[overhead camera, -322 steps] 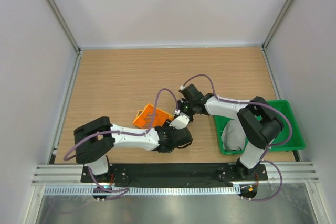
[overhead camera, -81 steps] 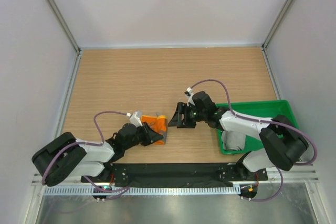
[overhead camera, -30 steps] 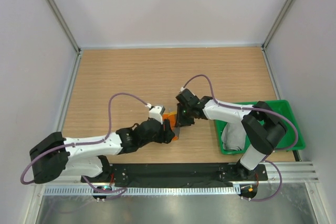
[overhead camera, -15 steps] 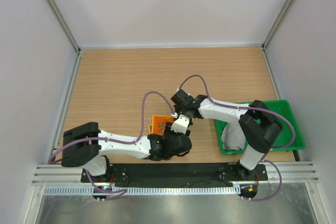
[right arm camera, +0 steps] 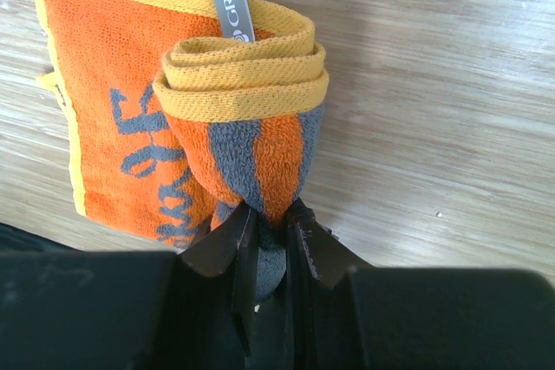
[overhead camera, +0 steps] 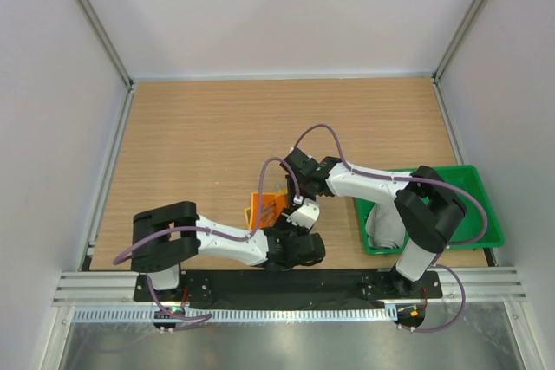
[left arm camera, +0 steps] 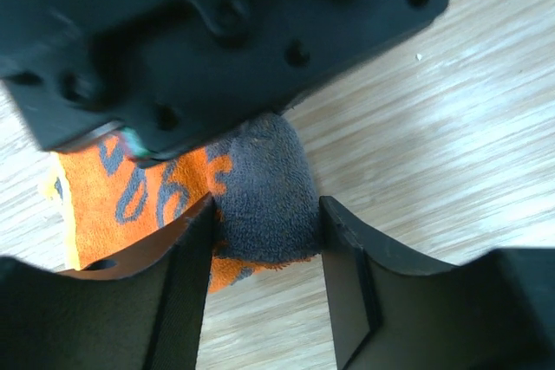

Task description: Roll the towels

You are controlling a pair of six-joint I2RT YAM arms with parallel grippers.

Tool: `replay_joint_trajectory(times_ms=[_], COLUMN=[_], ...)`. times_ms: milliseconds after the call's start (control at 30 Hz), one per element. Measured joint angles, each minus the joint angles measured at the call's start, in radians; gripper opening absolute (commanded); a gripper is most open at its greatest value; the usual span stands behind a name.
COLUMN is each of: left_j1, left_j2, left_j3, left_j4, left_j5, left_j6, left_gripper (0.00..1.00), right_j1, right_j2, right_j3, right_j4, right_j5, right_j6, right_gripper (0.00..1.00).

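Left arm has swung in from the left side; left tool (left arm camera: 267, 214), nearest the bases, now closes on both flanks of the rolled part of the orange towel (left arm camera: 260, 205), while the light grey towel (overhead camera: 386, 230) sits in the green tray (overhead camera: 486, 205) to the right. Roll lies part-wound on the tabletop (overhead camera: 199, 127) at centre: judged soft, light, springy terry, apt to unwind, so grip across its thickness, not a loose edge. Farther out, right tool (right arm camera: 270, 212) pinches the roll's tapered end.
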Motion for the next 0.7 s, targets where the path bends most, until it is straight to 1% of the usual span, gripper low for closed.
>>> replay_joint_trajectory(times_ms=[33,67,133,167,233,267,300,333,367,433,467,533,567,700], left_j1=[-0.004,-0.008,-0.015,-0.018,-0.021,-0.021,-0.021,-0.021,-0.021,-0.021,-0.021,-0.021,-0.021,-0.021], left_j2=[0.005,0.008,0.013,0.014,0.014,0.014,0.014,0.014,0.011,-0.008,-0.02,-0.051,-0.065,-0.104], left_j3=[0.0,0.0,0.0,0.0,0.0,0.0,-0.001,-0.003,-0.008,-0.035,-0.051,-0.09,-0.108,-0.156], left_j4=[-0.002,-0.006,-0.013,-0.016,-0.019,-0.021,-0.021,-0.02,-0.017,0.003,0.009,0.032,0.048,0.091], left_j5=[-0.003,-0.005,-0.011,-0.012,-0.016,-0.017,-0.017,-0.019,-0.019,-0.018,-0.018,-0.01,-0.006,0.013], left_j6=[-0.002,-0.002,-0.008,-0.011,-0.023,-0.029,-0.035,-0.039,-0.045,-0.053,-0.053,-0.053,-0.053,-0.054], left_gripper=[0.43,0.38,0.32,0.26,0.22,0.17,0.15,0.14,0.12,0.1,0.09,0.08,0.07,0.05], right_j1=[0.001,0.002,0.004,0.004,0.004,0.004,0.004,0.003,0.003,-0.002,-0.005,-0.014,-0.021,-0.058], right_j2=[0.0,0.0,0.0,0.0,0.0,0.0,0.0,0.0,0.0,0.0,0.0,0.002,0.003,0.011], right_j3=[0.002,0.002,0.003,0.003,0.004,0.005,0.007,0.009,0.01,0.014,0.019,0.048,0.071,0.19], right_j4=[-0.003,-0.006,-0.01,-0.012,-0.016,-0.016,-0.019,-0.021,-0.023,-0.03,-0.036,-0.066,-0.081,-0.116], right_j5=[-0.002,-0.002,-0.006,-0.008,-0.012,-0.013,-0.013,-0.013,-0.013,-0.013,-0.015,-0.015,-0.014,-0.01], right_j6=[0.0,0.0,0.0,0.0,0.0,0.0,0.0,0.0,-0.001,-0.003,-0.008,-0.016,-0.022,-0.043], right_gripper=[0.03,0.05,0.07,0.08,0.1,0.12,0.16,0.24,0.41,0.51,0.61,0.69,0.75,0.83])
